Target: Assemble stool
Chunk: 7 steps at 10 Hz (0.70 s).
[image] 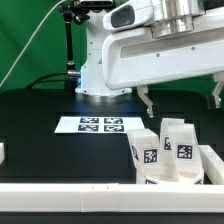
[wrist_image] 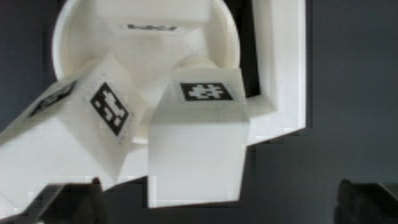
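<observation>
Gripper (image: 180,97): jaws apart, empty, hanging above the stool parts.
Seat (wrist_image: 151,45): lying against the border rail (image: 110,194).
Legs (image: 147,152): upright on the seat, tags showing.
Marker board (image: 99,125): well apart from the rail.

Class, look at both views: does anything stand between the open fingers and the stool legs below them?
Nothing visible does. The gripper hangs open above the legs, with only open space between them. In the wrist view the legs lie unobstructed.

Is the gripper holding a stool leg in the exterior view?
No, the gripper hangs empty above the stool legs, its fingers apart and touching nothing.
</observation>
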Tool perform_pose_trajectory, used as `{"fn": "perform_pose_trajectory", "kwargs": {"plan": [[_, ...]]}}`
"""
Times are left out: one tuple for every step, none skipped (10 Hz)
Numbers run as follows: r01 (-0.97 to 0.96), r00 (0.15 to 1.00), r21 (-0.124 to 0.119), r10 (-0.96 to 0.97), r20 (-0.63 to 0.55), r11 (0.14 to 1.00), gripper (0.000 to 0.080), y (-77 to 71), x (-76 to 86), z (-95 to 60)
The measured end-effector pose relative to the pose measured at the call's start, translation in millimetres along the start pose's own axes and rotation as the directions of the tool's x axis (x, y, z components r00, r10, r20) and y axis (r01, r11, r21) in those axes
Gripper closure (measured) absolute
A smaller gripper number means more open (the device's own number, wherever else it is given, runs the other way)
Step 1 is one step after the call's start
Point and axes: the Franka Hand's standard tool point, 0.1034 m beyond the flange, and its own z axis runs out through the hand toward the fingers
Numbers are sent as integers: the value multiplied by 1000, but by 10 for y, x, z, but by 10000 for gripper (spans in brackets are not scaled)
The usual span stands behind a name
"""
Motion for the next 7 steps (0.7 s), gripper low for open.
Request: {"fn": "perform_pose_trajectory", "kwargs": {"plan": [[90,996,-38,-91,-10,995,151,-4,12,18],[176,984,-61,-177,-1,982,151,-36,6,37],[211,977,-64,-211,8,975,151,-78,21,51],[206,979,-61,-205,15,977,151,-72,20,60],[296,955,-66,-295,21,953,151,-50,25,60],[352,936,-65,-351,25,934,151,-46,25,61],[387,922,-64,-386,28,920,151,-44,20,68]]}}
